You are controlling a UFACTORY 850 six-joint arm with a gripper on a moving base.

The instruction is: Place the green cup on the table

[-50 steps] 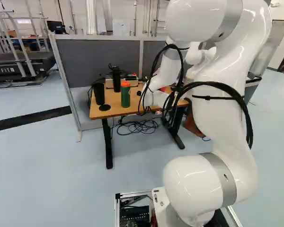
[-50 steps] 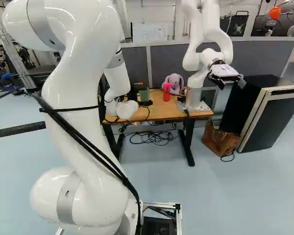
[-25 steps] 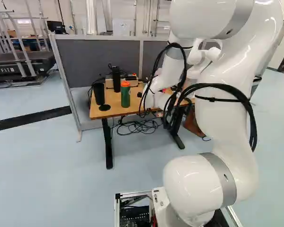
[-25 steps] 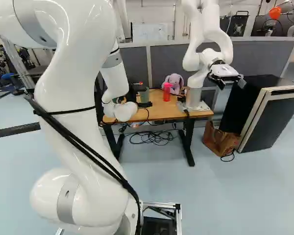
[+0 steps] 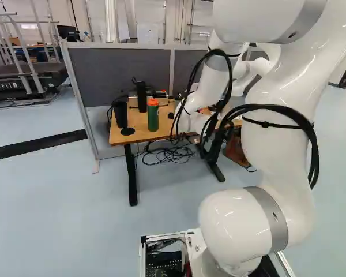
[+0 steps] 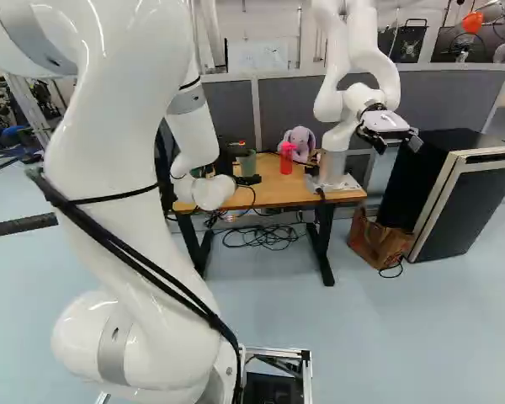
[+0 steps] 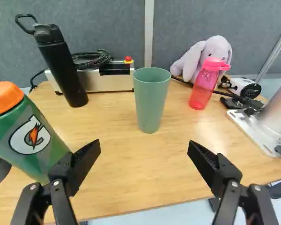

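Note:
The green cup (image 7: 151, 101) stands upright and empty-looking on the wooden table (image 7: 126, 173); it also shows as a small green shape (image 6: 247, 165) in the right base view. My gripper (image 6: 249, 179) is mostly hidden behind the wrist there, with only a dark part visible beside the cup. In the wrist view the gripper (image 7: 144, 146) is open, fingers wide apart, nothing between them. The cup is ahead of the gap, apart from both fingers.
A green bottle (image 7: 25, 136) with an orange lid is close by one finger. Behind it stand a black bottle (image 7: 61, 70) and a control box (image 7: 107, 77). Across the table are a pink bottle (image 7: 206, 86), a plush rabbit (image 7: 210, 49) and another robot (image 6: 345, 109).
My arm has drawn back toward the base, its upper links leaning outward in both base views and its wrist slightly lower. The base, cup and bottles have not moved.

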